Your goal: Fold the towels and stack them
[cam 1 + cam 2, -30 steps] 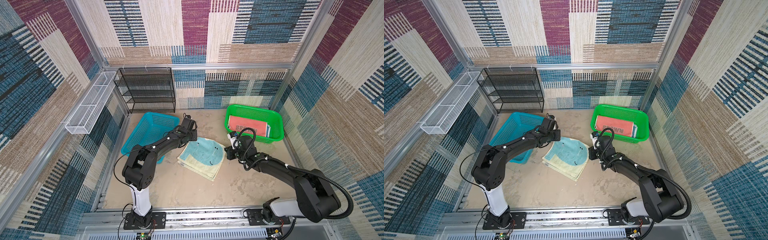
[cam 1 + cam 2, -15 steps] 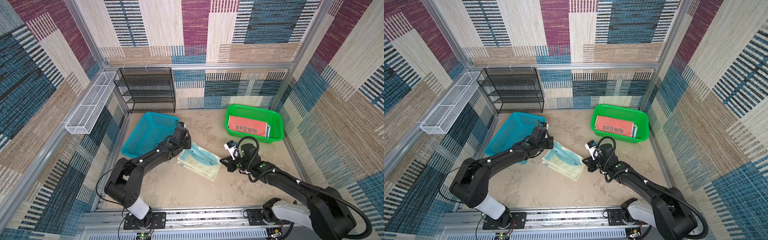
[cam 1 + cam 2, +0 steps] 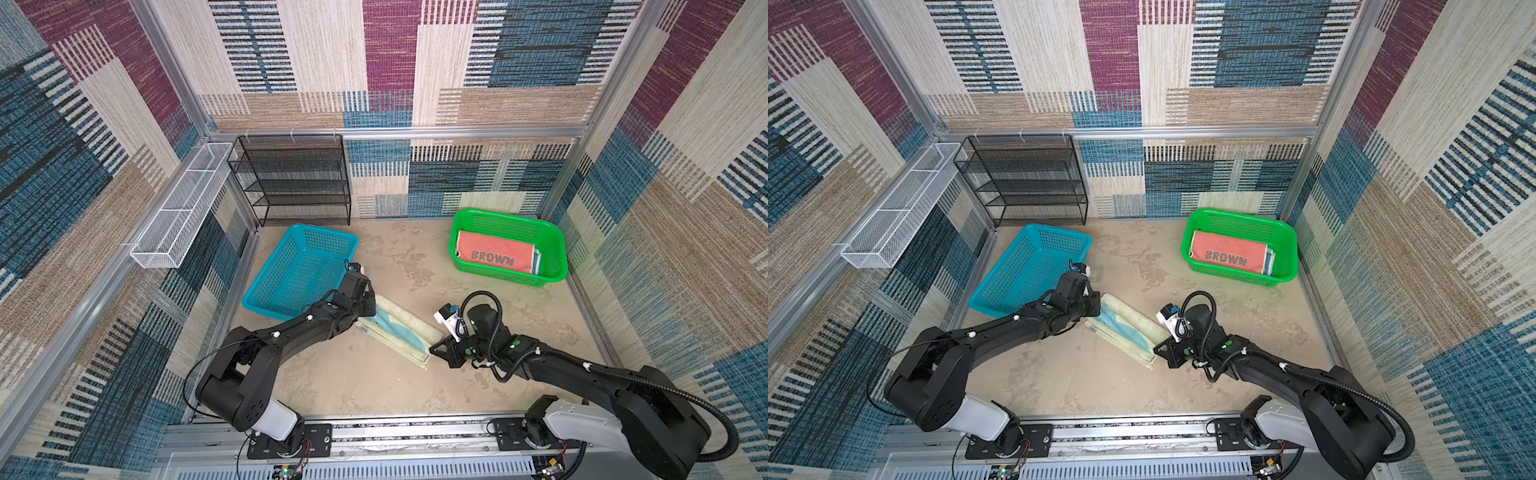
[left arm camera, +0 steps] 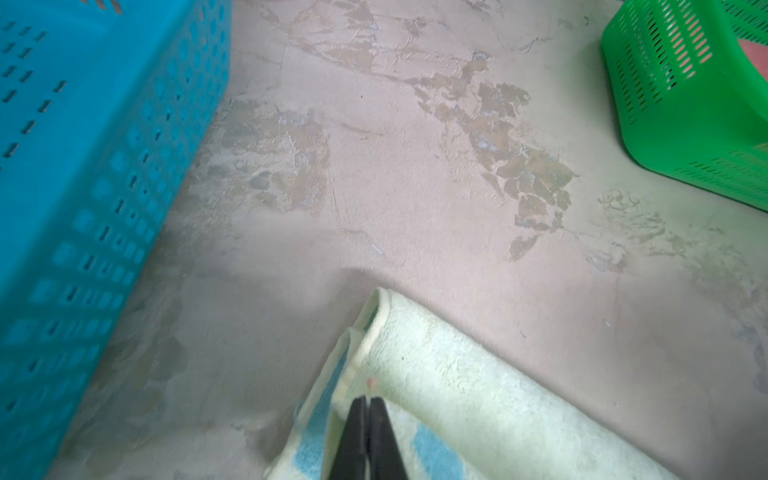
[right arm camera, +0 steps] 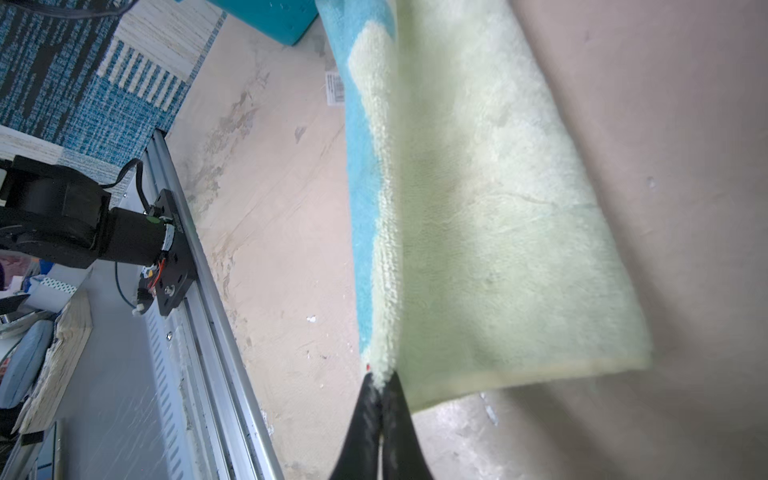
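Mid-fold on the cream-and-blue towel (image 3: 409,328), both ends pinched

It's lying on the bench (image 3: 374,386) between the two arms as a long doubled-over strip. The left end effector (image 4: 366,400) is clamped tight on one short end and the right end effector (image 5: 379,380) is clamped on the opposite corner. Looks to me like a later fold is being laid down. Next I'd guess: let go without dragging the top layer, fold it across once more, then onto the coral towel (image 3: 494,255) in the green basket (image 3: 498,277).
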{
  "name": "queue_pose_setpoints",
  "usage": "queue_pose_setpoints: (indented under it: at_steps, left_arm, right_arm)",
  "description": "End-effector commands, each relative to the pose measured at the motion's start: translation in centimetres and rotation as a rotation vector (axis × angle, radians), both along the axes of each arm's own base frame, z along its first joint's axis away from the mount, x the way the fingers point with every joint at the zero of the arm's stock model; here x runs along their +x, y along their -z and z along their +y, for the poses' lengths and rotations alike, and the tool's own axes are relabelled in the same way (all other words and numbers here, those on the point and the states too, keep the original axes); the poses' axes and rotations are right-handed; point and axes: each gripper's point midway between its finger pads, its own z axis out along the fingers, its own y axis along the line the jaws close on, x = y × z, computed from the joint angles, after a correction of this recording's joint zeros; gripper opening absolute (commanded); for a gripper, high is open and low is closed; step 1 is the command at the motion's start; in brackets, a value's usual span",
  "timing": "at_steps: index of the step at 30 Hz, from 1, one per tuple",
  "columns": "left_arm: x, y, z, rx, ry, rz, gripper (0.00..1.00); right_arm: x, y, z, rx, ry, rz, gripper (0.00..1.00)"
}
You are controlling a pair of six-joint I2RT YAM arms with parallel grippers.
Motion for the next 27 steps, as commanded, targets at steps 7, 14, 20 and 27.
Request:
queue_pose_setpoints:
  at_steps: [7, 14, 20, 27]
  left_arm:
    - [-0.2, 1.0, 0.6, -0.001, -0.040, 0.006, 0.15]
    - [-0.9, 0.2, 1.4, 0.011, -0.048, -0.010, 0.32]
    - [-2.1, -1.2, 2.6, 0.025, -0.064, -0.043, 0.38]
    - [-2.9, -3.3, 2.7, -0.020, -0.052, -0.089, 0.42]
  right_arm:
    - [-1.7, 1.2, 1.0, 0.022, -0.054, 0.093, 0.18]
    - [-2.8, 0.6, 1.6, 0.069, -0.121, 0.116, 0.30]
    - [-2.9, 0.1, 1.1, 0.051, -0.107, 0.098, 0.32]
    - [-0.4, 0.4, -0.5, -0.006, 0.123, 0.099, 0.44]
